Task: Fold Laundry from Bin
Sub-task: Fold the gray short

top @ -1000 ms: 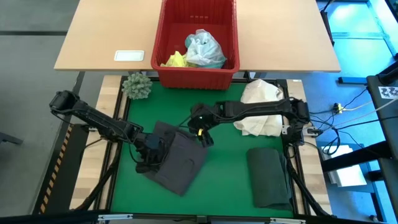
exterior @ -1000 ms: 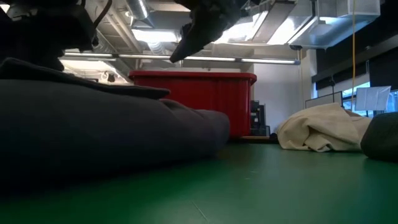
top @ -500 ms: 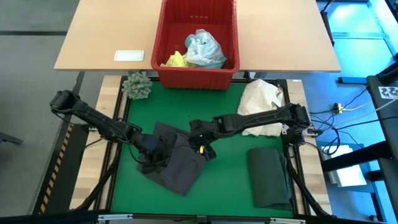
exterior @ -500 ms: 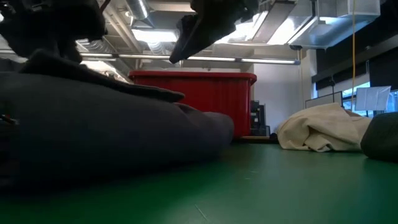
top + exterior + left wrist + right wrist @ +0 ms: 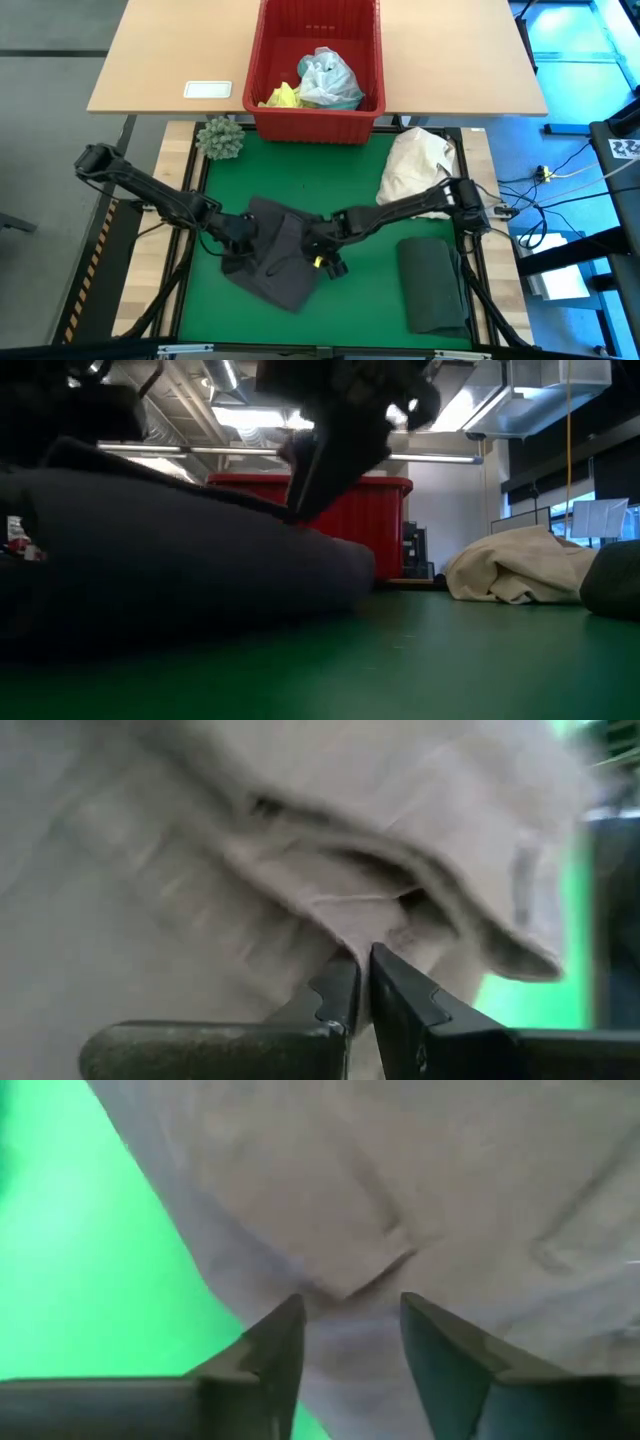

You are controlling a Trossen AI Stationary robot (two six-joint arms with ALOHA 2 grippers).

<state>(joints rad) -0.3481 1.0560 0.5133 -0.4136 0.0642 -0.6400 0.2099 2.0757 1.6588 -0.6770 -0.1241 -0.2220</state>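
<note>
Just in front of the bin (image 5: 316, 60), the grey garment (image 5: 272, 265) lies on the green mat (image 5: 365, 300). The left gripper (image 5: 362, 982) pinches a fold of it, fingers closed. The right gripper (image 5: 345, 1342) straddles its edge, fingers parted; only the wrist view shows that gap.

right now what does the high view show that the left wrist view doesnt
Only the high view shows the red bin holding yellow and turquoise laundry, the cream cloth bundle, the folded dark garment, the spiky green ball and the right gripper at the grey garment's right edge. Only the left wrist view shows the left gripper shut, pinching a fold of that cloth. Both show the grey garment on the green mat.
</note>
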